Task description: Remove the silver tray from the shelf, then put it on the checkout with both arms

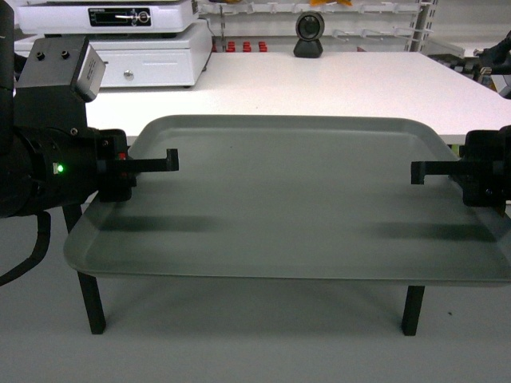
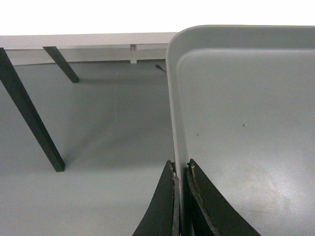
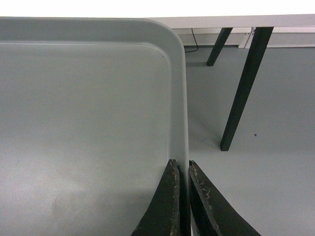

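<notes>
The silver tray (image 1: 287, 199) hangs level in the air, held by its two short ends, in front of the near edge of the white checkout (image 1: 335, 80). My left gripper (image 1: 169, 162) is shut on the tray's left rim, one finger over the inside and one under. My right gripper (image 1: 417, 171) is shut on the right rim the same way. In the left wrist view the gripper (image 2: 180, 167) pinches the rim of the tray (image 2: 246, 123). The right wrist view shows the same pinch by the gripper (image 3: 181, 166) on the tray (image 3: 83, 108). The shelf is out of view.
A white cash register with a scale (image 1: 136, 48) stands at the checkout's back left, and a small black camera (image 1: 309, 36) at the back middle. Black table legs (image 1: 90, 295) (image 1: 413, 309) drop to the grey floor below the tray. White store racking lines the far wall.
</notes>
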Tool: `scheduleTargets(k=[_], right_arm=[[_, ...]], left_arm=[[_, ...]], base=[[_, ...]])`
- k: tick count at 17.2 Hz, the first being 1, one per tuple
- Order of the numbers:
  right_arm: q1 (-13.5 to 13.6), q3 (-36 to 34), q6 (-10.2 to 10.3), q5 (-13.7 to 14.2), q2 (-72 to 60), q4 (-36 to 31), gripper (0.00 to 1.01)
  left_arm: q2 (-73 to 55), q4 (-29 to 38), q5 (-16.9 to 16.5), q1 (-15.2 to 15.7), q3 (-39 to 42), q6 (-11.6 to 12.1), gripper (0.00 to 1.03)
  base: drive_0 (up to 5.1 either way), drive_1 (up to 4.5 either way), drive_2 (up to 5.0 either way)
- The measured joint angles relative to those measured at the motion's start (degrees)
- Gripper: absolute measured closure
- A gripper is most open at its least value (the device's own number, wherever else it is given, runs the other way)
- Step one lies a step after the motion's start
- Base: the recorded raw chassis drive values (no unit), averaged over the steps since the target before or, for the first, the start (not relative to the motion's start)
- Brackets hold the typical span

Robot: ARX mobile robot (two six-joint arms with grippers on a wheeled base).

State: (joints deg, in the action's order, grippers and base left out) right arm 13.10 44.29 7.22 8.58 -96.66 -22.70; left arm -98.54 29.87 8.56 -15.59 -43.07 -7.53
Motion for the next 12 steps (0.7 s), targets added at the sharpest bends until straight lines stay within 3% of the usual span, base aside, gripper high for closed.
scheduleTargets(k=[12], right_arm=[[-0.02, -0.02, -0.02, 0.0, -0.02, -0.13, 0.98]], left_arm=[[0.0, 0.15, 0.0, 0.0, 0.0, 0.0, 1.0]], base=[[0.0, 4.16, -4.2]])
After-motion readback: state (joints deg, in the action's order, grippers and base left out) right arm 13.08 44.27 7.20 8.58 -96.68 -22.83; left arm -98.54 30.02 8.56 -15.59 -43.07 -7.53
